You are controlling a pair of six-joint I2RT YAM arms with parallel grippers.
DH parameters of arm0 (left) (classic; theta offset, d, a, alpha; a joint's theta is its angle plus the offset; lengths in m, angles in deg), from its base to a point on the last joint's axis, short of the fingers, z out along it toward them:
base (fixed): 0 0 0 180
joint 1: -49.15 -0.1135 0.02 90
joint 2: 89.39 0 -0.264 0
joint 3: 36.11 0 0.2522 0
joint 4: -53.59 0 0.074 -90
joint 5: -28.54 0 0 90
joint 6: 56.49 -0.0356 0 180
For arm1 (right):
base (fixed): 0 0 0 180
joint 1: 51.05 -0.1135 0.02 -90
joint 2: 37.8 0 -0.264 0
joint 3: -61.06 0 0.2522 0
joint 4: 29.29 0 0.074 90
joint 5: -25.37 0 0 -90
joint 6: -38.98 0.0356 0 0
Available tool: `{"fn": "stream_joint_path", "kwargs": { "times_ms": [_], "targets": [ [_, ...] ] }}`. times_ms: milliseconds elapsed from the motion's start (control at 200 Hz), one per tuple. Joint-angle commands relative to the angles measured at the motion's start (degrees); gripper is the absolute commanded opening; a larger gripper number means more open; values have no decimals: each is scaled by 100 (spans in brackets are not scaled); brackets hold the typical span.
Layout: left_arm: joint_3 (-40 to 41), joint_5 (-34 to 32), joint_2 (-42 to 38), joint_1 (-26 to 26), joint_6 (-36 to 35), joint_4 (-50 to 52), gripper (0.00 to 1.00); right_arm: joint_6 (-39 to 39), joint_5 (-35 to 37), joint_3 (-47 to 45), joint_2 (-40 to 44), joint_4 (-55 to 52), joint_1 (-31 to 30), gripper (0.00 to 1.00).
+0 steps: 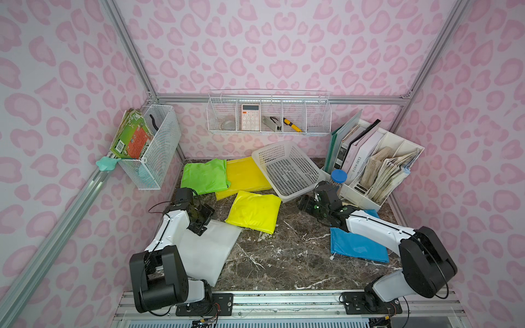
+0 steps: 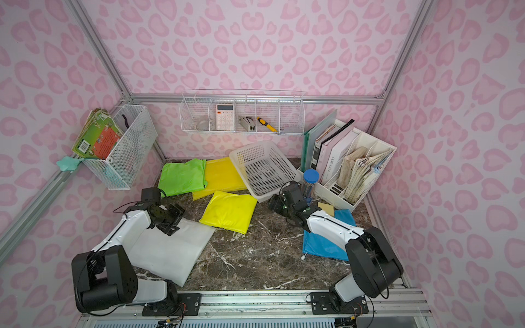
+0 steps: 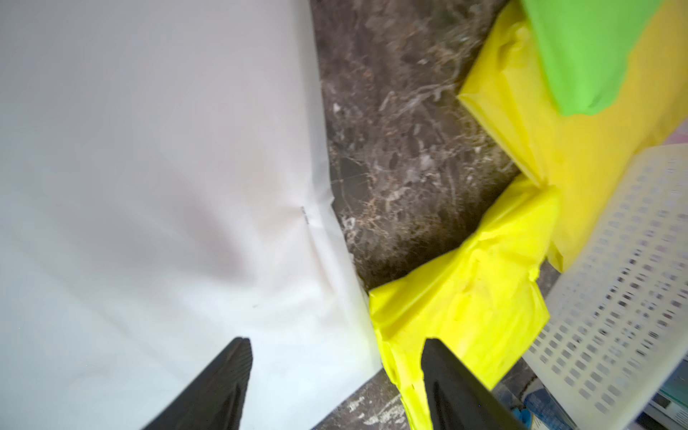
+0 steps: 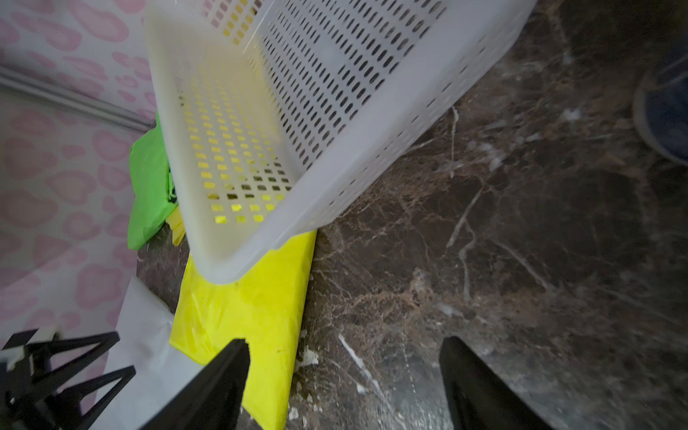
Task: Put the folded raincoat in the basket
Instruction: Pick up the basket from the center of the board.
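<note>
left gripper (image 3: 335, 344): jaws wide, empty, poised beside the yellow raincoat (image 1: 254, 211).
right gripper (image 4: 342, 344): wide, empty, near the basket (image 1: 301, 193).
tip: pinch 1 folded edge.

I stand in a lab test cell: aluminium frame (image 1: 369, 100), pink printed walls (image 1: 284, 42), mounting rail (image 1: 284, 301) at six o'clock.

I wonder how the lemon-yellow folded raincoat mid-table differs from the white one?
The lemon-yellow raincoat is folded smaller; the white raincoat spreads wider. The yellow one lies uncovered mid-table; the white one lies partly under the left arm. Both lie folded on the table.
</note>
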Motion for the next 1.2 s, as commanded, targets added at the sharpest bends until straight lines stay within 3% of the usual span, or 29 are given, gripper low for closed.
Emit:
{"fn": "stream_joint_path", "kwargs": {
  "times_ms": [0,365,535,620,735,1195],
  "targets": [
    [-187,243,-409,-11,-314,629,79,674,-398,275,-335,488,54,83],
    [139,748,-2226,-2,-870,1365,84,1425,-412,1520,-1896,587,119,77],
    [243,797,-2588,7,-932,1143,84,1372,-648,2027,-2437,458,158,48],
    [249,916,-2620,0,-967,1108,84,1265,-589,2067,-2344,355,88,44],
    [312,909,-2609,2,-924,1006,85,1118,-598,1962,-2093,259,40,29],
    [290,1022,-2735,0,-958,973,85,377,-1128,973,-664,-37,-3,1]
  ]
}}
